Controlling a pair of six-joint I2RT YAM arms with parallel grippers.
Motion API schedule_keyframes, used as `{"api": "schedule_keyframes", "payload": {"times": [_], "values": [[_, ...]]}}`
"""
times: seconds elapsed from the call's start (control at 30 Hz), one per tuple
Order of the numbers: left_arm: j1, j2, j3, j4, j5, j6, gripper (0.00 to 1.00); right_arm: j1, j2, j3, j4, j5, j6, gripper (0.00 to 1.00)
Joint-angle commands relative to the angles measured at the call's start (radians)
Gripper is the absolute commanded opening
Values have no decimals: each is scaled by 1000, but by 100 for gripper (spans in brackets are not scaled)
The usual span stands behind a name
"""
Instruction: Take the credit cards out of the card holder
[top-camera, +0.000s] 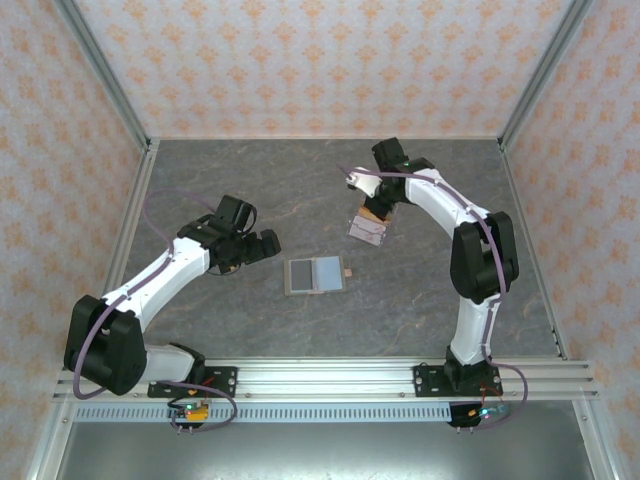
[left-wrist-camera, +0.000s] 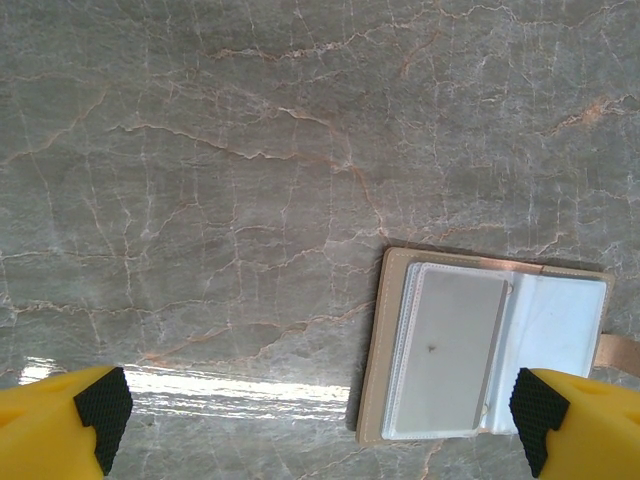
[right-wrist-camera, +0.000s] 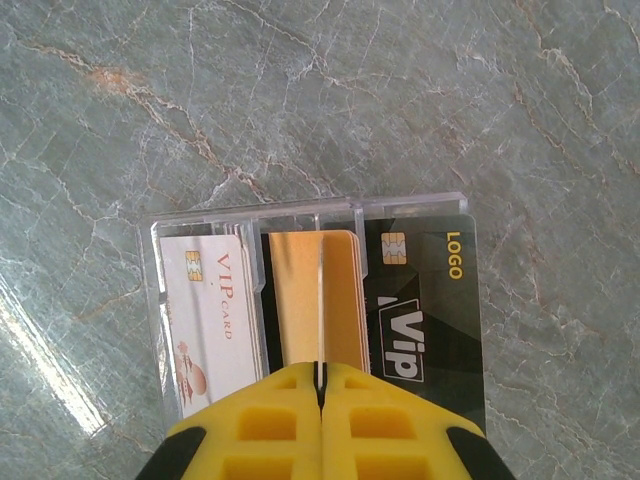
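Step in hand looks like drop-off; right tool is pressed together on a thin pale credit card held edge-on over the middle bay of the clear tray; orange cards lie in that bay, a white VIP card at its 9 o'clock, a black VIP card at its 3 o'clock.

Card holder lies open and flat mid-surface; tray sits apart from it at 1 o'clock; left tool is spread wide, holding nothing, near the holder's 9 o'clock edge; holder sleeves look pale, can't tell if a card is inside.

Next move likely: lower the card straight between the bay dividers, then release; any tilt could catch a divider.

Room: bare surface all round the holder; enclosure walls well apart; brown tab at the holder's 3 o'clock edge.
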Motion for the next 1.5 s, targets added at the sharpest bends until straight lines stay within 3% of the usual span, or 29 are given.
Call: {"api": "schedule_keyframes", "payload": {"times": [0.0,0.1,0.37,0.6,0.8,0.97,1.17,1.47], "values": [[11,-12,-14,-13,3,-8,100,-8,13,30,-47,15,-25,0],[11,-13,-15,-13,3,-8,100,-8,27,36,-70,7,-26,0],[12,-19,-16,-15,0,-9,100,-7,92,144,-143,62,72,26],[11,-21,-18,-14,-2,-12,100,-7,29,125,-82,60,143,28],[11,-23,-22,3,1,-24,100,-6,-63,99,-11,40,428,31],[11,-22,-18,13,13,-35,100,18,-195,-37,142,38,729,33],[9,-4,-18,47,83,-35,98,53,-317,-186,197,62,1072,32],[-47,82,-15,108,163,-50,87,250,-365,-333,192,51,1300,40]]}}
